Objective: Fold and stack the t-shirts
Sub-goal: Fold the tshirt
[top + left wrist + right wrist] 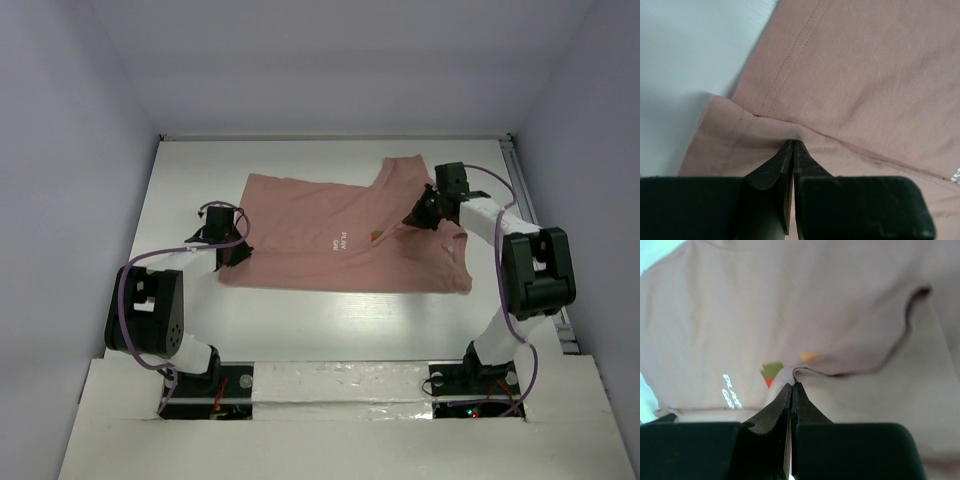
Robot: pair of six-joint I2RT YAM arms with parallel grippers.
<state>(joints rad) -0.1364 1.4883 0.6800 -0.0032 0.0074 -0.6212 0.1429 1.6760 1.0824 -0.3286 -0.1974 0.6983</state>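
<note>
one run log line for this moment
left gripper: shut on pink t-shirt edge | right gripper: shut on t-shirt fold beside chest print | t-shirt: spread on white table

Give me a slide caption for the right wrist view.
Right tool shut, pinching a fold of the pink t-shirt beside its chest print.

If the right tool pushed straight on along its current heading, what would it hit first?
The pink t-shirt: the right tool is shut on a cloth fold beside the chest print, so more shirt lies directly ahead; depth beyond is unclear.
</note>
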